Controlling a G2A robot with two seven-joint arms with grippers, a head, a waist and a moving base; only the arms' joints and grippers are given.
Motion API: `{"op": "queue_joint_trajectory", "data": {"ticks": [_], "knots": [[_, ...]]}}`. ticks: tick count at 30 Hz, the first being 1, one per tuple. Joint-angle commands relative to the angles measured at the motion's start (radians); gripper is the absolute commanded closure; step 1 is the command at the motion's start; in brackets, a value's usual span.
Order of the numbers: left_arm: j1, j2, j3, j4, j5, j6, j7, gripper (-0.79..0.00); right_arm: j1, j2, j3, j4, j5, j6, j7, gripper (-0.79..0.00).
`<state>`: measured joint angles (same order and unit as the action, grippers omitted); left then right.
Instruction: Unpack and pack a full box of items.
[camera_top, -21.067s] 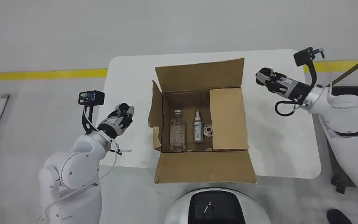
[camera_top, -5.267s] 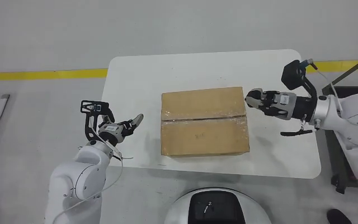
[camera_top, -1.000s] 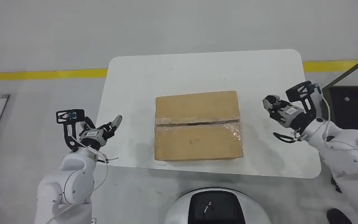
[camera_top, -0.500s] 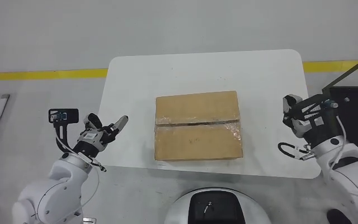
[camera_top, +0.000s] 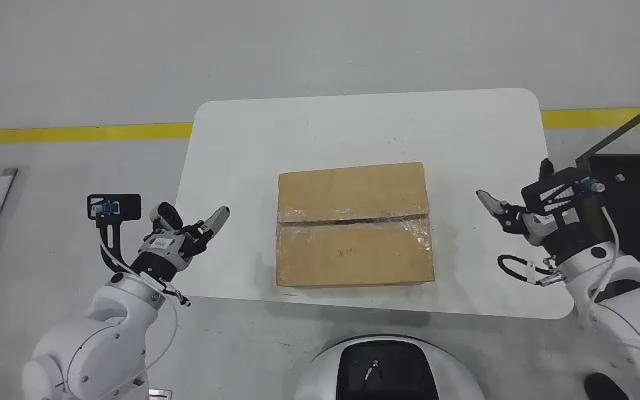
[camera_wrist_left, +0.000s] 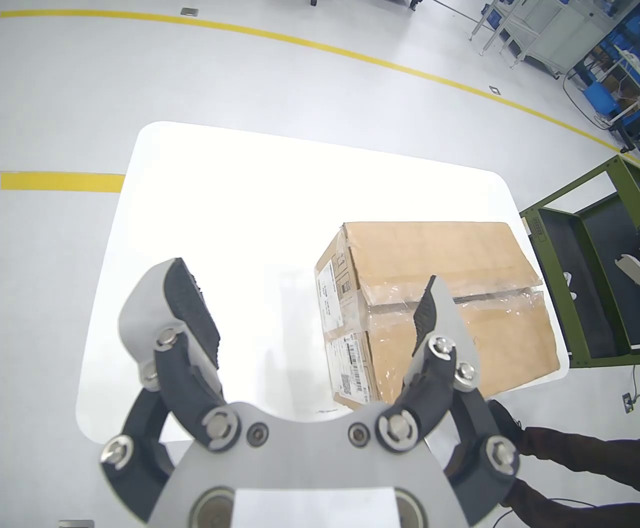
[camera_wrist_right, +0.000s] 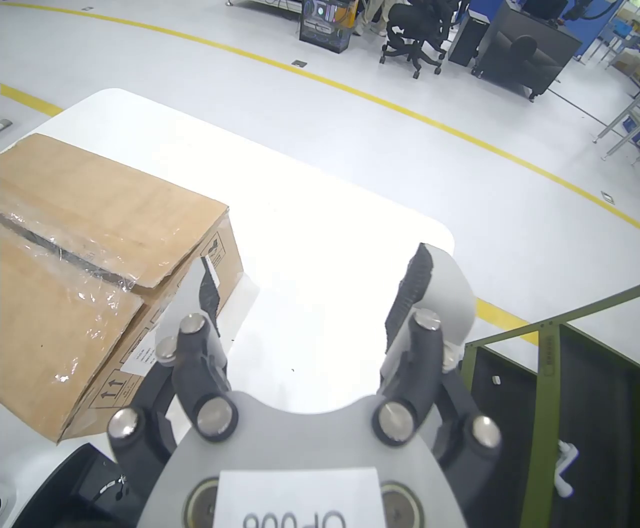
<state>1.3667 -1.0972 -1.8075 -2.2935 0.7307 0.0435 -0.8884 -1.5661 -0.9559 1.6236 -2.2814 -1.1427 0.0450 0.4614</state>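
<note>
Both spread wide, holding nothing: left gripper (camera_wrist_left: 302, 280) and right gripper (camera_wrist_right: 314, 260) have backed off the closed box (camera_top: 355, 225); packing looks done.

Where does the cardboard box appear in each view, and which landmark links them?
Top view: cardboard box at the white table's middle.
Left wrist view: cardboard box beyond the left tool.
Right wrist view: cardboard box beside the right tool.
Shared landmark: the taped seam across its lid.

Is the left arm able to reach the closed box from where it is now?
Probably yes: the left pincer is open at the edge of the table, facing the box, and nothing stands between them.
</note>
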Motion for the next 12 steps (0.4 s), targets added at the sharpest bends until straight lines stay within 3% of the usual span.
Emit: {"op": "queue_joint_trajectory", "data": {"ticks": [1, 12], "knots": [[0.0, 0.0, 0.0, 0.0, 0.0, 0.0, 0.0, -0.785, 0.0, 0.0, 0.0, 0.0, 0.0, 0.0, 0.0, -0.762], [0.0, 0.0, 0.0, 0.0, 0.0, 0.0, 0.0, -0.784, 0.0, 0.0, 0.0, 0.0, 0.0, 0.0, 0.0, -0.784]]}}
